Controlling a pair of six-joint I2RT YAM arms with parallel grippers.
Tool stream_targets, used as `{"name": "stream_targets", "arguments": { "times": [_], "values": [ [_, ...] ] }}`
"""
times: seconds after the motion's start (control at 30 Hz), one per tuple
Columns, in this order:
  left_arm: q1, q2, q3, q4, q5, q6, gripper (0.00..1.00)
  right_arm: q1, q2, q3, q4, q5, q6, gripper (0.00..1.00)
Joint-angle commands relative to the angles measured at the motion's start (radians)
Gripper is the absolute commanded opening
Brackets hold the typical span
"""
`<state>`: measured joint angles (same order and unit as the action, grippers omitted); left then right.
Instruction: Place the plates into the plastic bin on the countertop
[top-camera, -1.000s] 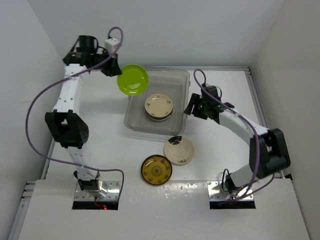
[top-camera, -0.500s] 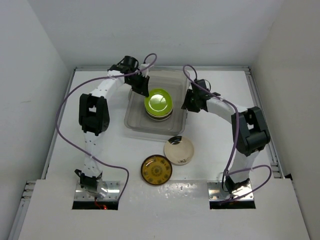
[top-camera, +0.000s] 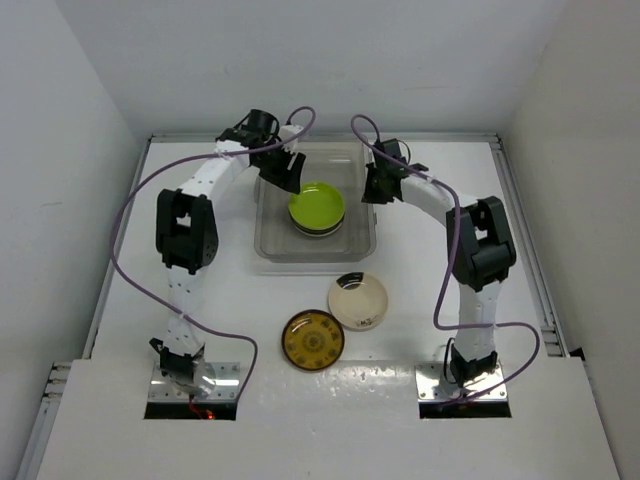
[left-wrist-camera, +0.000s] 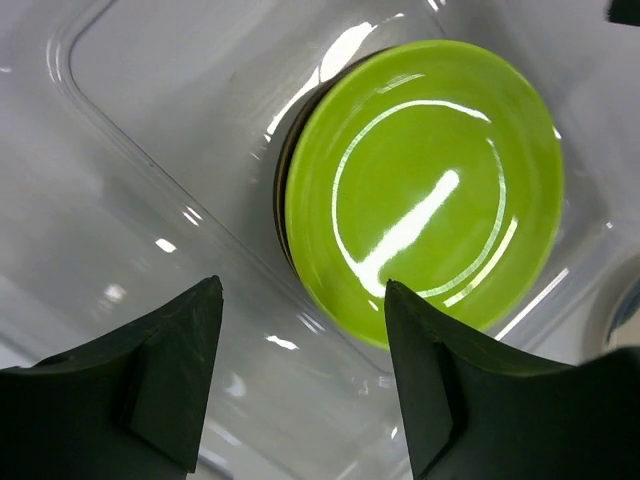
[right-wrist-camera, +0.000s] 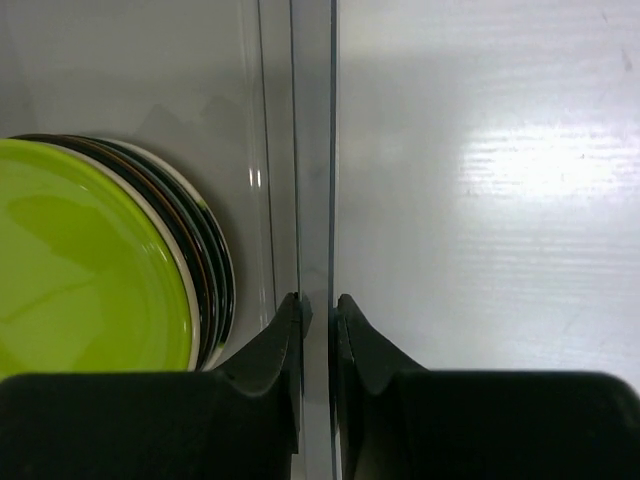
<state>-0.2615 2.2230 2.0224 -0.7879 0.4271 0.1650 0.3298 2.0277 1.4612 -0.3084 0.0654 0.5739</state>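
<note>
Lime green plate (top-camera: 317, 206) lies atop plate stack (right-wrist-camera: 215, 280) inside plastic bin (top-camera: 268, 243); bin sits centre-rear on countertop (top-camera: 430, 270). Left gripper (left-wrist-camera: 300, 300) hovers over bin, jaws wide apart, holding nothing. Right gripper (right-wrist-camera: 318, 305) straddles bin's right wall, fingers nearly together, seemingly pinching it. Cream plate (top-camera: 358, 301) and amber plate (top-camera: 313, 340) on countertop before bin, just beside each other.

Plates (top-camera: 317, 205) stacked in plastic bin (top-camera: 272, 238)

Top external: high behind the arm bases (top-camera: 192, 378), facing down on the whole countertop (top-camera: 240, 290)
Left wrist: close above the plastic bin (left-wrist-camera: 150, 130), looking in
Right wrist: close, along the bin's right wall
Shared: lime green plate (left-wrist-camera: 425, 190), all views
</note>
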Motion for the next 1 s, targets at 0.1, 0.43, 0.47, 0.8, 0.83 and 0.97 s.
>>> {"name": "stream_targets", "arguments": {
  "times": [0.1,0.43,0.47,0.8,0.83,0.97],
  "values": [
    [0.031,-0.137,0.099,-0.039,-0.016,0.021,0.68,-0.009,0.039,0.145,-0.012,0.028,-0.046,0.10],
    [0.099,-0.207,0.150,-0.103,-0.016,0.021,0.72,-0.012,-0.228,-0.022,-0.008,0.111,0.009,0.95],
    [0.113,-0.244,0.138,-0.103,-0.027,0.030,0.73,-0.021,-0.326,-0.062,0.018,0.096,0.011,0.97],
    [0.385,-0.484,-0.186,-0.077,-0.053,0.018,0.73,-0.058,-0.873,-0.942,0.139,-0.281,0.189,0.67],
    [0.399,-0.508,-0.200,-0.077,-0.053,0.008,0.73,-0.042,-0.880,-0.973,0.194,-0.282,0.210,0.70],
    [0.444,-0.563,-0.275,-0.068,0.018,-0.004,0.73,-0.002,-0.862,-1.092,0.399,-0.341,0.284,0.71]
  ]
}}
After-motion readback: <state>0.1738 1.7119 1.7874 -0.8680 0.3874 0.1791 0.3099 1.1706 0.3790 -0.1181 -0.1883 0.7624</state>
